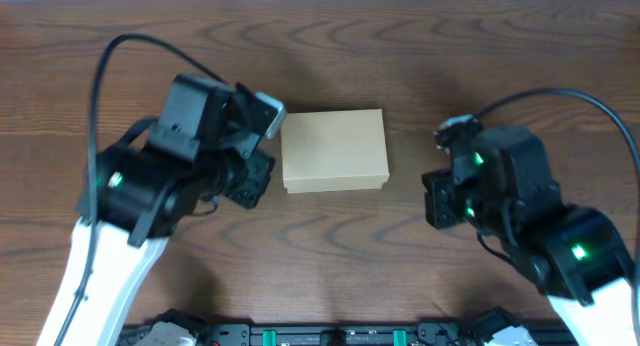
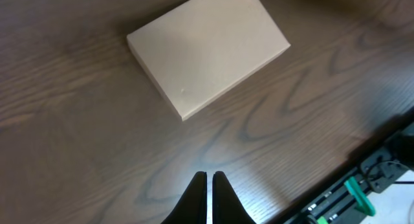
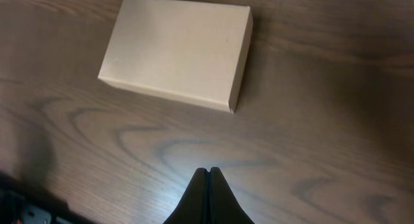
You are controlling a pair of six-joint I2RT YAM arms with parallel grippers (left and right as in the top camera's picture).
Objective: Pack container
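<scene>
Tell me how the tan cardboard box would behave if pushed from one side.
The cardboard box lies flat and low, so it would probably slide rather than tip. Its smooth faces on the wooden table suggest little friction. A push near a corner would likely spin it.

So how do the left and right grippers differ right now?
Seen from overhead, the left gripper sits close to the box on its left, while the right gripper stands farther off on its right. The left one's fingertips show a hairline slit; the right one's press flush. The left views the box cornerwise, the right nearly square-on. Both are shut, empty and over the table.
</scene>
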